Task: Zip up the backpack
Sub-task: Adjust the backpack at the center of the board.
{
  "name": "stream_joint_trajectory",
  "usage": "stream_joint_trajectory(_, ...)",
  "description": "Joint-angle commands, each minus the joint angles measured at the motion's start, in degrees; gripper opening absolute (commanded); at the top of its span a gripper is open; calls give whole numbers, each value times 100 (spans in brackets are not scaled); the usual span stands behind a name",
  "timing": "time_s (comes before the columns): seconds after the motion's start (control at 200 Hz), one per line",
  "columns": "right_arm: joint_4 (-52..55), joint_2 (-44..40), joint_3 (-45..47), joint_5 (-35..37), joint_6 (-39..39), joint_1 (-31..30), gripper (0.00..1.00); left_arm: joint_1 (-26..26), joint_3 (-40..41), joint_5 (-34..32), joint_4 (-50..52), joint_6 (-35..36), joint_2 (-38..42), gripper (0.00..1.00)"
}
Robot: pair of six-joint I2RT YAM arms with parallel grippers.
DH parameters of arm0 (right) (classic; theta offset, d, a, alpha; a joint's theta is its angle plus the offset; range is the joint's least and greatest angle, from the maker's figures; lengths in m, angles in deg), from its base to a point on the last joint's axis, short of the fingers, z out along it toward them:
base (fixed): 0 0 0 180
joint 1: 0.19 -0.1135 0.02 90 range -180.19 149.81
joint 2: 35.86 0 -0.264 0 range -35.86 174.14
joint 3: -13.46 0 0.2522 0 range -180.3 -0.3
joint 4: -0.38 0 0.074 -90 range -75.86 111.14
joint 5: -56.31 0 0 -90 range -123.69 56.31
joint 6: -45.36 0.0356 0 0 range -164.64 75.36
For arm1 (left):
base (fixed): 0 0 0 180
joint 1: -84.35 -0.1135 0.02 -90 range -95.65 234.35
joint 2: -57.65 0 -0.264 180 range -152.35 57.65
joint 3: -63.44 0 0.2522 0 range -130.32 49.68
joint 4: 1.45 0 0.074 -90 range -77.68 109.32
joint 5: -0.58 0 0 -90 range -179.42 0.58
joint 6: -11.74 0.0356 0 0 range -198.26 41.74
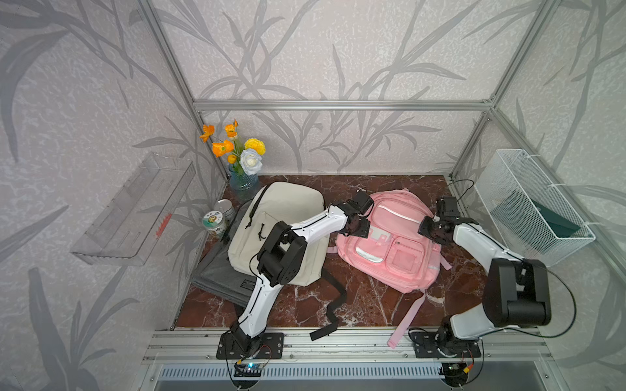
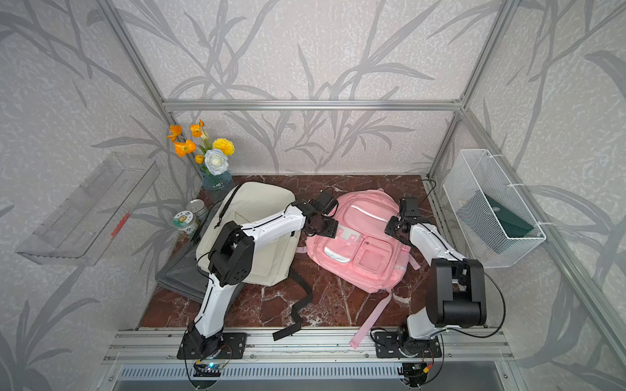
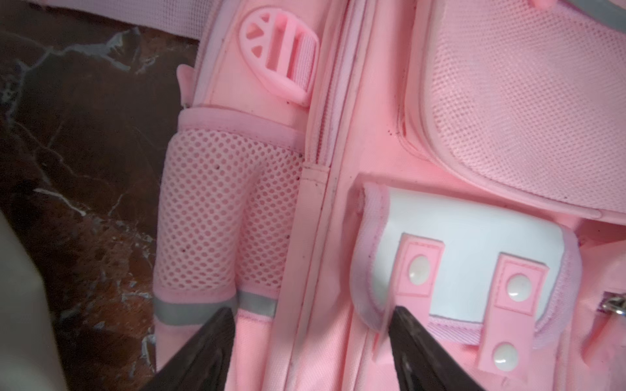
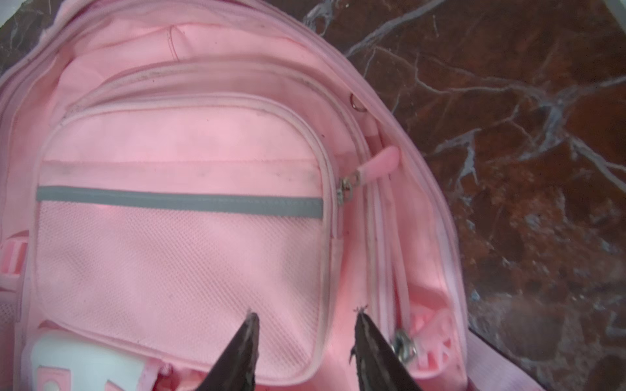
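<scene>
The pink backpack (image 1: 396,257) lay flat on the table (image 1: 372,301), and I had the left pincer (image 3: 311,309) wide open and empty over its side, likely to steady it, and the right pincer (image 4: 306,313) half open, empty, beside its zip slider (image 4: 404,347).

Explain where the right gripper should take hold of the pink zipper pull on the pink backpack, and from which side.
Grip the pink tab rather than its small metal link. The tab is long and narrow, lying against the pink backpack, so coming from above with the right gripper open across its width probably works best.
</scene>
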Motion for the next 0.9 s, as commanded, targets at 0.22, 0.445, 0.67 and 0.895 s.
stream_joint_trajectory(0.22, -290, -85, 748, -430, 206, -327, 42, -424, -1194, 191, 365, 195, -1279, 61)
stream_joint_trajectory(0.445, -245, -1325, 1971, -390, 586, -1098, 42, -487, -3340, 534, 666, 599, -2538, 60)
stream_joint_trajectory(0.67, 22, -2366, 2013, -420, 980, -1999, 43, -460, -4933, 931, 1087, 515, -2938, 67)
stream_joint_trajectory(0.895, 599, -2881, 1284, 791, 39, -1463, 56, -106, -3250, -86, 1201, 310, -754, 79)
